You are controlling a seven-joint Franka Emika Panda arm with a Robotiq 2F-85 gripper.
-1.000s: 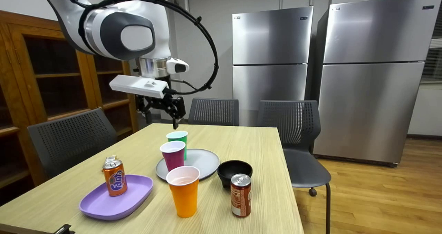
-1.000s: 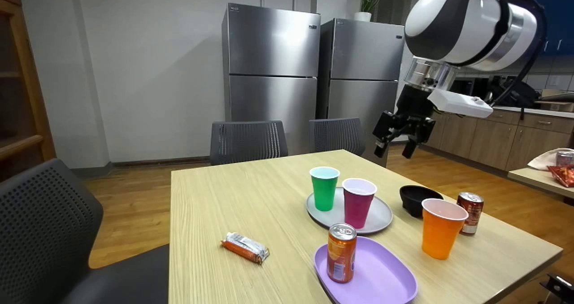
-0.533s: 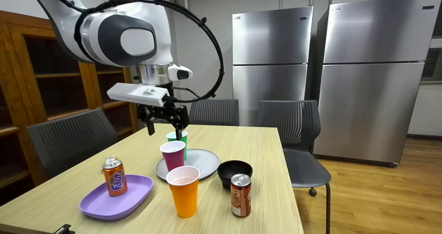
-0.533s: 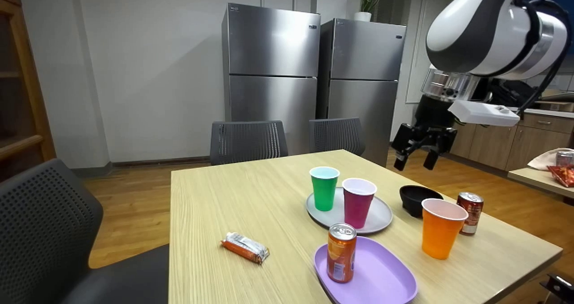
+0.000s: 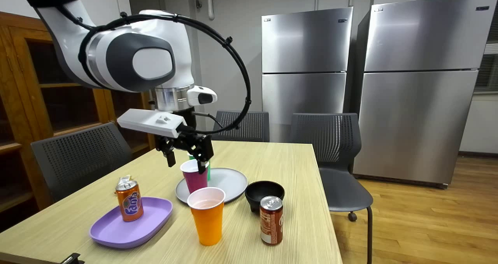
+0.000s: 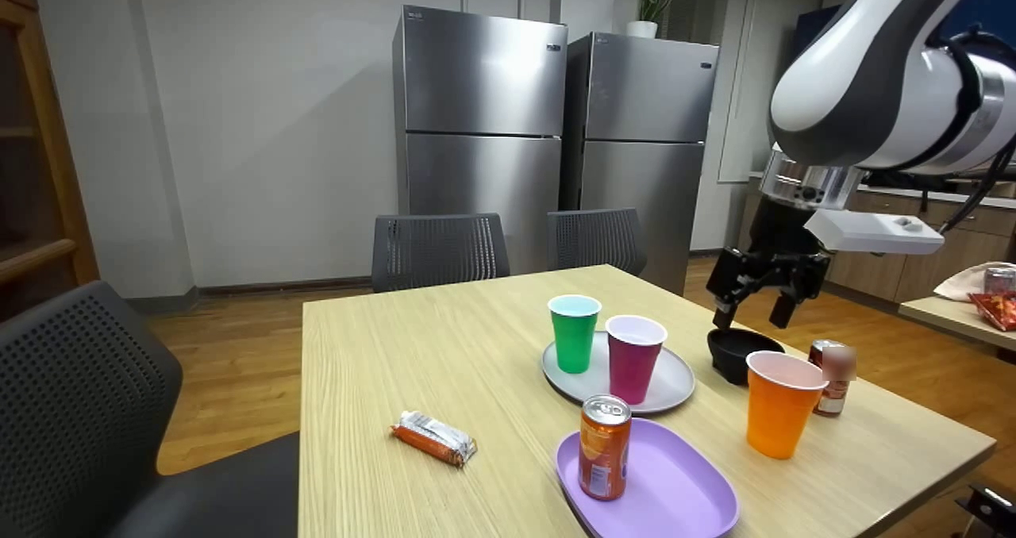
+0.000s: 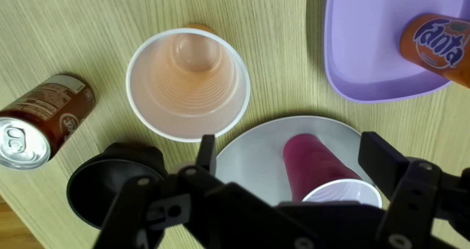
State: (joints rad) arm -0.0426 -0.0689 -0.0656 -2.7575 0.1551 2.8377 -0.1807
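My gripper hangs jaws-down above the table, open with nothing between its fingers. Below it in the wrist view, a magenta cup stands on a grey plate, its white rim partly hidden by the gripper body. An orange cup stands upright beside the plate, and one fingertip overlaps its rim in that view. A black bowl sits near that same finger; in an exterior view the gripper appears just over the bowl. A green cup shares the plate, mostly hidden behind the gripper elsewhere.
A brown-red can stands near the bowl. A lilac tray carries an orange Fanta can. A wrapped bar lies on the table. Dark chairs surround it, with two steel fridges behind.
The arm has come down, and its gripper now sits lower, at the height of the magenta cup's rim in an exterior view. Jaws stayed open; the cups, cans, bowl and plates have not moved.
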